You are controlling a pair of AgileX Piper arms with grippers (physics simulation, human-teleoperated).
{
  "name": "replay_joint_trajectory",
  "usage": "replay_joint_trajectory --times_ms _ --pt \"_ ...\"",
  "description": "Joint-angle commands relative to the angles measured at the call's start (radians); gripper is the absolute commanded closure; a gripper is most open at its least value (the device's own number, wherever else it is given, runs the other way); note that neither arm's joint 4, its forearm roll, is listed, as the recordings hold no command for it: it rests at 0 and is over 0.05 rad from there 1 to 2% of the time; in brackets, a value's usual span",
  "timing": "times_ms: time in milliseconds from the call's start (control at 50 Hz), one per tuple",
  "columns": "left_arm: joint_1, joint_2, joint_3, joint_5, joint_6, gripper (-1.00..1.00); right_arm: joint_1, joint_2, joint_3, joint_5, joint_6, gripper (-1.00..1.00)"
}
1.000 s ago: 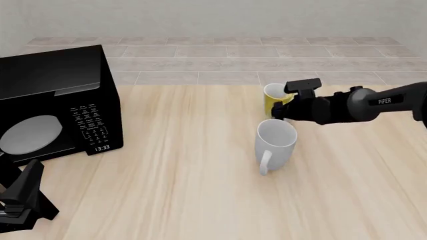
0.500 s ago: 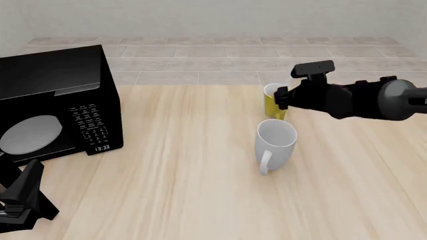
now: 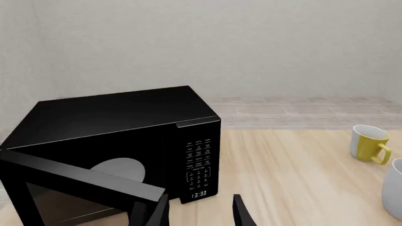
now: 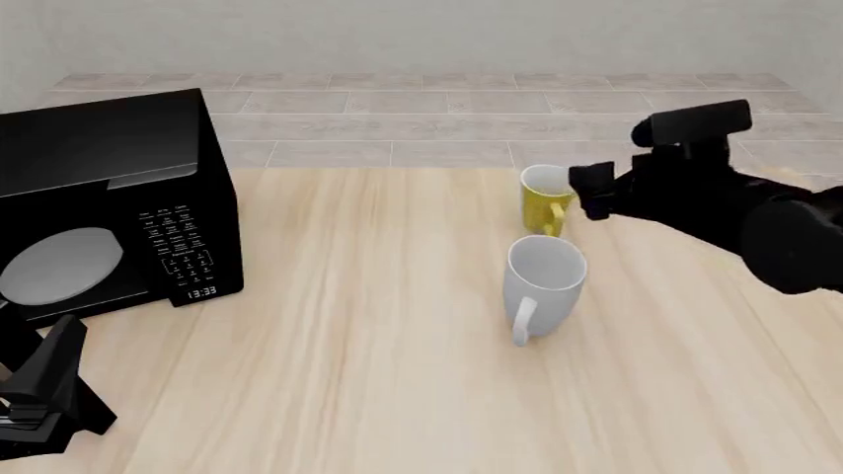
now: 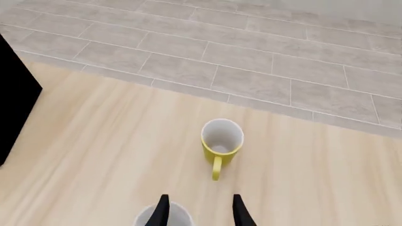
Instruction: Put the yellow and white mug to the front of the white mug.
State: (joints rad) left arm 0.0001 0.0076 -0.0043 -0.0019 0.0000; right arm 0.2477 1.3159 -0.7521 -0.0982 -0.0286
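Above the table's [image 4: 395, 375] far right, the right gripper [image 5: 198, 210] hangs empty, fingers apart, just right of the yellow and white mug [image 4: 543, 201], which stands upright behind the white mug [image 4: 543, 282]; left gripper [image 3: 199, 214] parted beside the microwave [image 4: 113, 207]

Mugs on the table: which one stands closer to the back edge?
The yellow and white mug; the white mug stands nearer the arms, its handle toward them.

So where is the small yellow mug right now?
In the front view, the small yellow mug stands upright right of centre, just beyond the larger white mug.
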Motion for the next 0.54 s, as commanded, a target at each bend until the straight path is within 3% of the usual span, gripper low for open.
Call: replay_joint_trajectory --times_ms 20,540 --pt "0.0 0.0 0.0 0.0 0.0 -1.0 0.027 -0.194 0.111 0.012 -0.012 -1.0" --pt "0.0 0.0 0.0 0.0 0.0 -1.0 0.046 -0.534 0.286 0.053 0.014 -1.0"
